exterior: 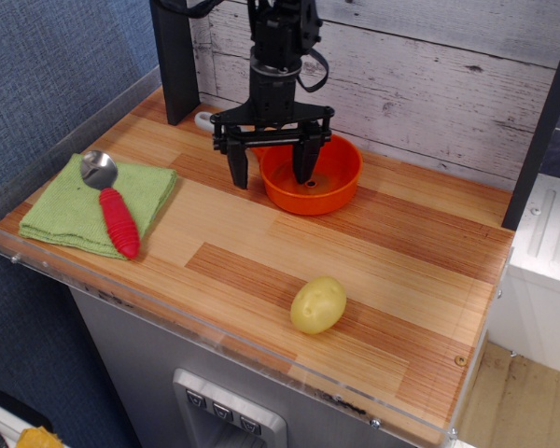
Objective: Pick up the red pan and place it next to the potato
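View: my only camera, high off the front corner.
Facing: down across the wooden counter (373,252) toward the plank wall (429,75).

No readable text, labels or numbers — none anywhere

Cloth: green, folded, lying flat at the left end of the counter (70,210).
Spoon: metal bowl, ribbed red handle (113,210); rests on the cloth, bowl toward the back, handle tip reaching the cloth's front edge.
Counter: wood-plank top (373,271) with a clear rim along the front and left edges.
Back wall: whitewashed, weathered planks (429,75).
Post: dark, upright, at the back left corner (173,61).
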Robot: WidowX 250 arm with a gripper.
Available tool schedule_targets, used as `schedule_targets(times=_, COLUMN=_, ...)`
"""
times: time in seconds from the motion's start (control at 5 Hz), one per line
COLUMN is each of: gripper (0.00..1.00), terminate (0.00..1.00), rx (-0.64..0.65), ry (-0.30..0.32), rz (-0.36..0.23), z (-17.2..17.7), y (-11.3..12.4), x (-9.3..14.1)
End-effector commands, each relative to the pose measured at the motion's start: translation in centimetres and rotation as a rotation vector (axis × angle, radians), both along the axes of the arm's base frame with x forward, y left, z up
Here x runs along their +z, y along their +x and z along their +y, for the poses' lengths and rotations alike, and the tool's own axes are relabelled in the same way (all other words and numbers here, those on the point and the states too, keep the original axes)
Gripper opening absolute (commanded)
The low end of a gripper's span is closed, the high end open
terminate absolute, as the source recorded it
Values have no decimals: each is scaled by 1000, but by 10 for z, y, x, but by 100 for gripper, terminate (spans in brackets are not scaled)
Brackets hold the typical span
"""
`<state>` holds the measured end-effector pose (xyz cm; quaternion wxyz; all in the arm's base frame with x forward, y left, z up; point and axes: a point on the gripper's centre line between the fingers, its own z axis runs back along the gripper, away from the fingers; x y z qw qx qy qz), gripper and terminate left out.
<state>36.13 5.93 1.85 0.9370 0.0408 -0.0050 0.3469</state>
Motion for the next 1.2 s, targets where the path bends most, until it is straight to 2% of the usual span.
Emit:
schedule_targets(times=0.0, gripper=0, terminate=0, rx=-8, ry=-12, rz=-51, z=3, y=7, x=4)
schedule_targets(times=0.6, gripper=0, terminate=0, rx=-106, ry=-37, rz=-82, z=0, y=10, x=18)
schedule_targets(times=1.0, gripper=0, terminate=0, rx=-94, ry=-11, rz=-122, z=-6, y=10, x=35)
